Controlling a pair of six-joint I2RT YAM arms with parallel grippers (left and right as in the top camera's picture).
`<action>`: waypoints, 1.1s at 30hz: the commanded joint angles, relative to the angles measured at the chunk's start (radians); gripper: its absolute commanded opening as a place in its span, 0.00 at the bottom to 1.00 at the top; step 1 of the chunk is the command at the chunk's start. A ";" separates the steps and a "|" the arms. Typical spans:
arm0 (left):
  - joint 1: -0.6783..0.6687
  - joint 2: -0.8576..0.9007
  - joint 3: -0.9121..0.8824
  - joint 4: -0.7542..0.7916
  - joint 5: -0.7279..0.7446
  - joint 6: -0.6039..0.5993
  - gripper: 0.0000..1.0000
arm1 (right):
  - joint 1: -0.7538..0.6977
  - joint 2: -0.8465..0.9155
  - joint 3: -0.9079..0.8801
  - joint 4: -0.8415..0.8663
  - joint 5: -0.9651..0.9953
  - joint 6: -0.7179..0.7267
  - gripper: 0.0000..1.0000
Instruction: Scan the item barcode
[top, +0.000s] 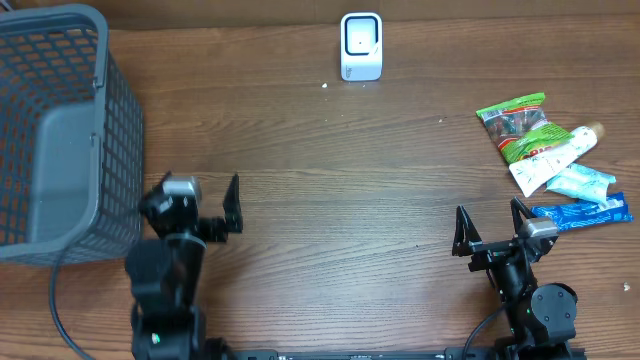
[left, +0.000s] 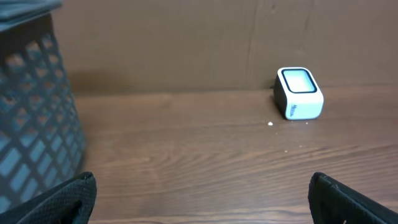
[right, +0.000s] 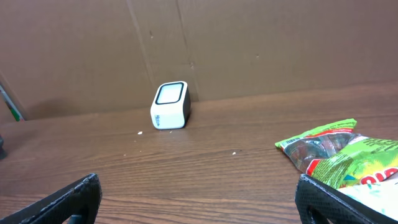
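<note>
**Overhead.** Left end effector (top: 192, 210) above the left part of the wooden desk (top: 330, 180), jaws spread wide and empty, just beside a grey mesh basket (top: 60, 130). Right end effector (top: 491, 228) at the near right, likewise spread wide and empty. Cluster of packets at the right edge of the desk: green snack bag (top: 517, 125) farthest back, then a white tube (top: 555, 160) and a pale blue sachet (top: 585, 182). Dark blue packet (top: 583, 212) nearest, just beside the right end effector's outer finger yet apart from it. White barcode scanner (top: 361, 46) upright at the far middle, well apart from both arms.

**Left wrist.** Two black fingertips (left: 62, 202) in the lower corners, broad gap of bare desk between. Scanner ahead and to the right, close against a brown cardboard wall (left: 186, 43). Basket mesh filling the left side.

**Right wrist.** Fingertips (right: 68, 202) again far apart, gripping nothing. Green snack bag ahead at the right, its near end hidden behind the right finger. Scanner left of centre, at the foot of the cardboard wall.
</note>
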 joint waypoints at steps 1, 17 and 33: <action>0.003 -0.183 -0.147 0.019 -0.005 0.143 1.00 | 0.005 -0.009 -0.010 0.006 0.002 0.002 1.00; 0.001 -0.499 -0.332 -0.048 0.001 0.198 1.00 | 0.005 -0.009 -0.010 0.006 0.002 0.002 1.00; 0.005 -0.497 -0.332 -0.058 -0.002 0.198 1.00 | 0.005 -0.009 -0.010 0.006 0.002 0.002 1.00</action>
